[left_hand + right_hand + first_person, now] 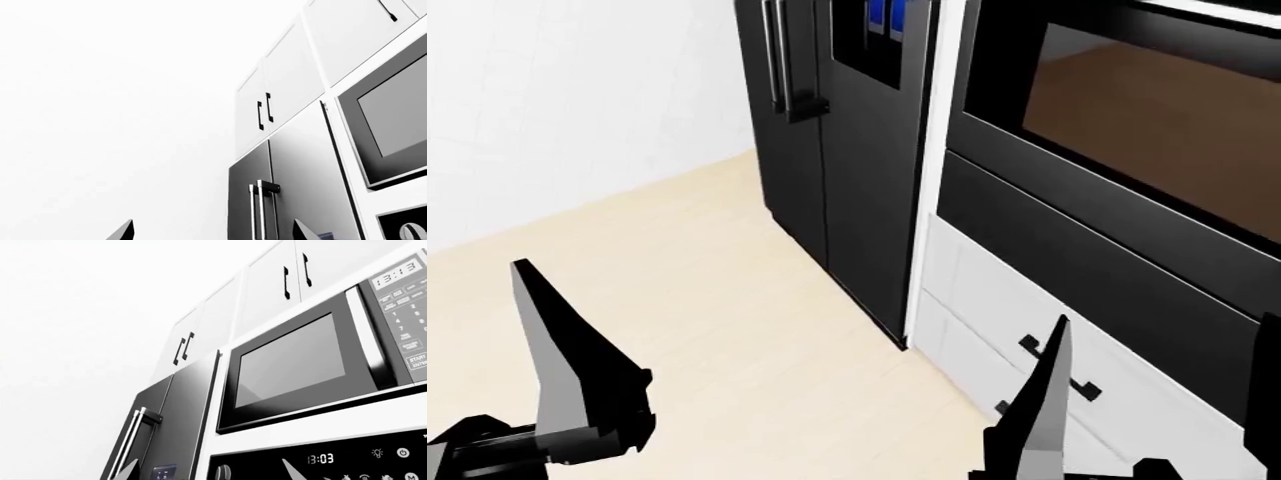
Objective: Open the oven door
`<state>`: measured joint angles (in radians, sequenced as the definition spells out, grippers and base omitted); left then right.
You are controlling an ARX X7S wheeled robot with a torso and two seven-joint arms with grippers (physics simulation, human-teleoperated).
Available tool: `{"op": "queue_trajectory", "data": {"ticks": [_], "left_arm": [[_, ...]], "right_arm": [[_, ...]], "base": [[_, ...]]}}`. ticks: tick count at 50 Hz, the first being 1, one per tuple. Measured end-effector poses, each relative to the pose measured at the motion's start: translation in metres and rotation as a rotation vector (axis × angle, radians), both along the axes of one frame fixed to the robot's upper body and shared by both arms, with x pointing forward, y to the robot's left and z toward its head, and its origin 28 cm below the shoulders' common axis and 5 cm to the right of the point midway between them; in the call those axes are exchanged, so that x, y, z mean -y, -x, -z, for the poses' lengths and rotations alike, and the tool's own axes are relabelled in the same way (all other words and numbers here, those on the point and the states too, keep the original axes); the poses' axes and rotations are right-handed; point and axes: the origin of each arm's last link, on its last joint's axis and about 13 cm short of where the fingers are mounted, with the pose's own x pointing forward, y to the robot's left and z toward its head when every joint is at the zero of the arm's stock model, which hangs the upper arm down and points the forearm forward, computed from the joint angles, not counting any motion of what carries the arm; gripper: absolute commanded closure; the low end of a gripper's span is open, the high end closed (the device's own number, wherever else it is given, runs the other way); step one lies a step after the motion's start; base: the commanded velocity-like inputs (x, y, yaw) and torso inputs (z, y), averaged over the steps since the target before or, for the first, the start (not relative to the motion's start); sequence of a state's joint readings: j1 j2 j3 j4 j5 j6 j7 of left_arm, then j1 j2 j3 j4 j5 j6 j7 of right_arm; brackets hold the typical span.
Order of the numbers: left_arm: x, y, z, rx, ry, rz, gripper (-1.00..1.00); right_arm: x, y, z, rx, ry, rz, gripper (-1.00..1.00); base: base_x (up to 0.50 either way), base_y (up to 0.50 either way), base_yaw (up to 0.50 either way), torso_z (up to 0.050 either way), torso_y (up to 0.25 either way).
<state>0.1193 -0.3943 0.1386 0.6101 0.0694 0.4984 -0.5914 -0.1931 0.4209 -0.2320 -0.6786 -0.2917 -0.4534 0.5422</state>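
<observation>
Since both the left gripper (pixel 561 380) and the right gripper (pixel 1154 400) are held wide apart and empty, well short of the oven door (pixel 1134 110), the approach is judged barely begun, and a reach up to its handle, unseen here, is called for.

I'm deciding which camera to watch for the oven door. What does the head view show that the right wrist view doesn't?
Only the head view shows the oven door with its brownish window, the floor and white drawers. Only the right wrist view shows the microwave, upper cabinets and the oven's clock panel. Both show the black fridge and pointed tips of the right hand.
</observation>
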Motion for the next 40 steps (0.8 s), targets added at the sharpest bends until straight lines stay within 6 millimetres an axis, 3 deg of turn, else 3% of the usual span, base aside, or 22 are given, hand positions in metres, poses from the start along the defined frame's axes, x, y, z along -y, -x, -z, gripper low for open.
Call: {"op": "queue_trajectory", "data": {"ticks": [40], "left_arm": [[-0.0005,0.0006,0.0005,0.001,-0.001,-0.002,-1.0]], "right_arm": [[0.0001,-0.0002,0.0003,0.001,0.0,0.003,-1.0]], "base": [[0.21,-0.15,0.0,0.0,0.0]]}}
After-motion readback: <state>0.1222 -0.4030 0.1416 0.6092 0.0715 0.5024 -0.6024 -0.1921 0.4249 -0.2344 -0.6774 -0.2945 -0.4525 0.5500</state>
